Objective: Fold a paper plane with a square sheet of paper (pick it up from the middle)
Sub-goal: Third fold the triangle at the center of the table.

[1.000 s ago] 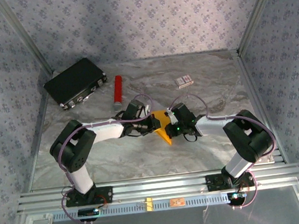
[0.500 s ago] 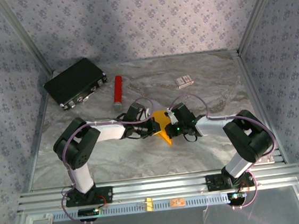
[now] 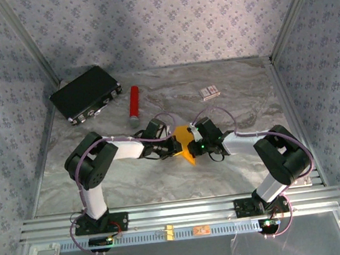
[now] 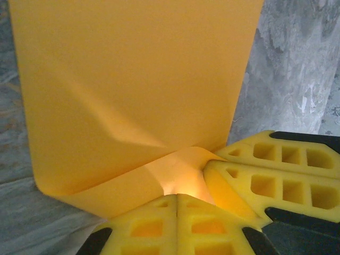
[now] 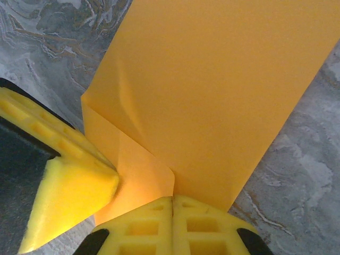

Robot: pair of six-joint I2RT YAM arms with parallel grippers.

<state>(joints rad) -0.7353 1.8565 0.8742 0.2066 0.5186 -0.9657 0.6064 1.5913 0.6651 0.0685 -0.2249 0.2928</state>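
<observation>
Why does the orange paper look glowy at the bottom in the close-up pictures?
Left wrist view: the paper has a pale, bright patch just above the shut left gripper, likely light shining through the thin sheet. Right wrist view: the same glow on the folded flap beside the right gripper. Top external view: even light, no glare, and the paper looks small but sharp.

- grey marbled surface (image 3: 133, 186)
- black case (image 3: 86, 92), far left corner
- red cylinder (image 3: 134, 102) near the case, apart
- small white-and-red box (image 3: 209, 91), far right of centre
- folded orange paper (image 3: 183, 139) at centre, held by both grippers
</observation>
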